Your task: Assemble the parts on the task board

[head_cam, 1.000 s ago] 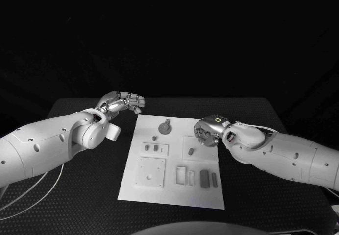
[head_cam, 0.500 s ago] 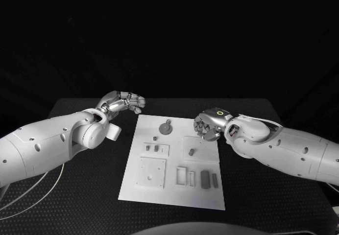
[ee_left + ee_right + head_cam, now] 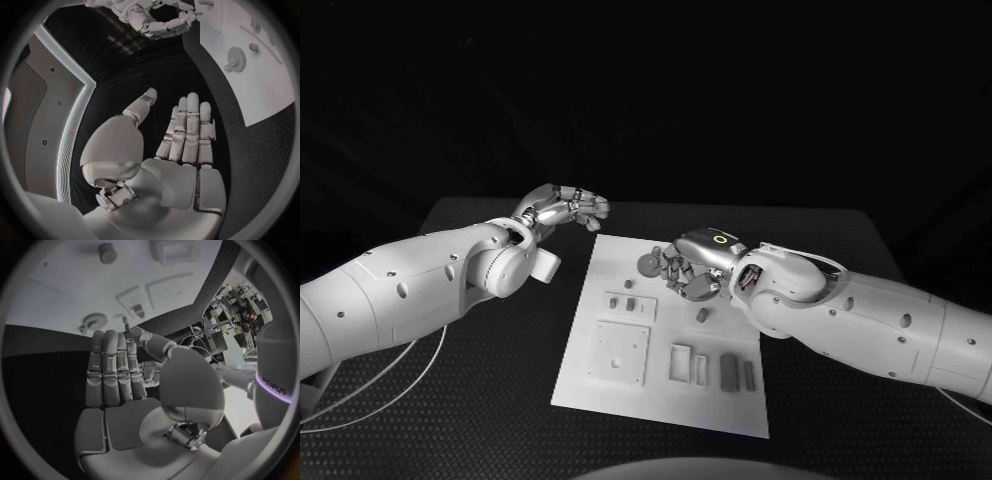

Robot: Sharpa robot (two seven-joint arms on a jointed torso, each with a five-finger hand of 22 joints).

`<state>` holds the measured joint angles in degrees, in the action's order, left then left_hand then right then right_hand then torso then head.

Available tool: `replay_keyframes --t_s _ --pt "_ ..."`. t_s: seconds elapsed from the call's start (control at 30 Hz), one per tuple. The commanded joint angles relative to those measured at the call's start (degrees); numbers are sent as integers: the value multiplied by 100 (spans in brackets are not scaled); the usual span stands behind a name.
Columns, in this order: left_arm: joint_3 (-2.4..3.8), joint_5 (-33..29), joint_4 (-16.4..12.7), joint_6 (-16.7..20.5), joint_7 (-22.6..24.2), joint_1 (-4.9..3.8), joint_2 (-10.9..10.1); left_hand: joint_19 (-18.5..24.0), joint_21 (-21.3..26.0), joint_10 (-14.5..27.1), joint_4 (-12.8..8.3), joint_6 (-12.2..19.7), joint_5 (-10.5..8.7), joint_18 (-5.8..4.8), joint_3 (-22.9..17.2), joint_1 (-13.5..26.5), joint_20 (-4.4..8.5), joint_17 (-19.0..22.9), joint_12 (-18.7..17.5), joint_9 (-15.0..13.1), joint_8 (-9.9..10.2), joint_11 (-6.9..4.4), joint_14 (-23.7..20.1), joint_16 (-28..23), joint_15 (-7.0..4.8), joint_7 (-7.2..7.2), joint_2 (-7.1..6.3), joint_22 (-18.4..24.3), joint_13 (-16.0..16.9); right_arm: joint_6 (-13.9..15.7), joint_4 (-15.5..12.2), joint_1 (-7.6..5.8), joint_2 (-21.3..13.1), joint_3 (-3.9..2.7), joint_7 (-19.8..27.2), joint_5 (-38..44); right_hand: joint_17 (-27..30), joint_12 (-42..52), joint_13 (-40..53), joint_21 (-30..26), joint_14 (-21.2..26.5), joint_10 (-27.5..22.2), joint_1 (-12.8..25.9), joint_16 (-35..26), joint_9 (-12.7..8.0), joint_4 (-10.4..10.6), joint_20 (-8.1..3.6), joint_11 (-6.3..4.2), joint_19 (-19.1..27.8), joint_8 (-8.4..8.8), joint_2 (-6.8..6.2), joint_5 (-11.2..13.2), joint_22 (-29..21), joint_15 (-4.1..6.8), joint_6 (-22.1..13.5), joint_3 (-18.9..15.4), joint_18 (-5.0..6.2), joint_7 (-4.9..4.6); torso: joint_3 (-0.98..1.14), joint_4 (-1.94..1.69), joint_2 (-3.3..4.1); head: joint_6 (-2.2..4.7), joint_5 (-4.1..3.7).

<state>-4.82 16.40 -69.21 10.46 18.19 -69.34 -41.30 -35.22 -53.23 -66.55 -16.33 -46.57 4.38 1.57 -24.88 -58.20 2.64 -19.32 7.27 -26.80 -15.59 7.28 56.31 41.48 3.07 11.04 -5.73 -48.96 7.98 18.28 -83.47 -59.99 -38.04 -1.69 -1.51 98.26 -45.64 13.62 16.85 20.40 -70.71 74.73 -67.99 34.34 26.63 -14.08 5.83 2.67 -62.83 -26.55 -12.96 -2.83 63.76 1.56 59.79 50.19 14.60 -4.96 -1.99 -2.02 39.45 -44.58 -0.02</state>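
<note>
The task board lay flat in the middle of the black table, right in front of the robot. Small grey parts were on it. A round gear part sat at the far end of the board. A small peg stood near the board's middle. Flat blocks lay at the near end. The right hand hung over the far end of the board, just beside the gear part. It was carrying a small pin. The left hand waited off the board, past its far left corner, most likely to keep out of the way.

In the left wrist view, the left hand had its fingers out straight, side by side, and nothing was in it. The board lay beyond the fingers, with the gear part on it. The right hand was curled above the board.

In the right wrist view, the right hand was curled, with a small pin held between its thumb and index finger. The board was spread out past the fingertips. The gear part lay just beyond them, and the peg stood farther off.
</note>
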Motion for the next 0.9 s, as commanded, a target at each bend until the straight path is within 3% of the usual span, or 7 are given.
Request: replay_keyframes --t_s 0.03,0.13,0.23,0.4,0.5,0.7,0.9 --pt "5 -51 27 7 104 -7 52 8 37 42 1 28 1 104 25 7 -33 -10 -27 8 21 13 18 -24 30 1 46 -3 -6 0 42 9 179 28 92 28 -11 -41 13 37 25 -34 -12 3 11 -15 17 9 10 41 58 -2 11 21 -15 18 40 -25 -7 -10 3 -11 130" --pt "5 -56 51 15 106 -9 77 8 37 41 1 27 1 104 25 5 -33 -12 -26 8 19 12 18 -26 30 1 45 -3 -6 -2 59 41 326 90 100 89 -17 -45 21 39 25 -36 -9 2 15 -23 17 10 11 45 69 -2 13 22 -17 12 40 -26 -2 -17 5 -28 214" --pt "5 -76 75 16 109 -10 113 8 38 40 1 27 1 104 25 3 -33 -14 -25 7 18 11 19 -27 30 0 45 -3 -6 -9 90 66 452 203 107 140 -23 -50 30 41 25 -38 -5 0 19 -33 17 11 12 49 80 -3 15 23 -18 5 40 -27 -8 -12 3 -59 309" --pt "6 -76 87 23 114 -15 148 9 39 39 2 26 1 104 25 1 -34 -17 -24 7 16 11 18 -30 31 0 44 -3 -6 -6 179 150 633 396 127 226 -32 -55 43 44 26 -38 -1 -4 26 -49 17 11 15 55 91 -4 18 24 -19 -3 40 -28 -12 -3 1 -85 393" --pt "6 -76 89 25 115 -16 163 10 40 39 2 26 0 104 25 0 -34 -19 -23 7 15 11 18 -32 31 0 43 -3 -6 -2 222 205 717 469 139 291 -35 -57 48 44 26 -38 1 -5 28 -54 17 11 16 56 95 -4 18 24 -19 -5 40 -29 -8 5 6 -100 438" --pt "6 -76 88 3 105 -17 190 10 42 40 4 26 0 103 25 -1 -35 -23 -22 8 13 11 17 -36 32 0 43 -3 -7 -14 256 292 795 579 158 328 -42 -62 59 46 26 -40 3 -9 34 -67 17 11 17 60 104 -5 20 25 -20 -9 40 -29 -1 -3 9 -146 499" --pt "6 -76 93 -12 102 -17 199 11 44 41 7 27 -1 103 25 -1 -36 -26 -21 8 12 11 15 -41 33 0 44 -3 -7 -25 260 329 824 601 159 360 -47 -66 68 48 26 -40 7 -12 38 -77 18 12 18 65 111 -5 22 25 -20 -13 40 -30 -4 9 5 -191 553"
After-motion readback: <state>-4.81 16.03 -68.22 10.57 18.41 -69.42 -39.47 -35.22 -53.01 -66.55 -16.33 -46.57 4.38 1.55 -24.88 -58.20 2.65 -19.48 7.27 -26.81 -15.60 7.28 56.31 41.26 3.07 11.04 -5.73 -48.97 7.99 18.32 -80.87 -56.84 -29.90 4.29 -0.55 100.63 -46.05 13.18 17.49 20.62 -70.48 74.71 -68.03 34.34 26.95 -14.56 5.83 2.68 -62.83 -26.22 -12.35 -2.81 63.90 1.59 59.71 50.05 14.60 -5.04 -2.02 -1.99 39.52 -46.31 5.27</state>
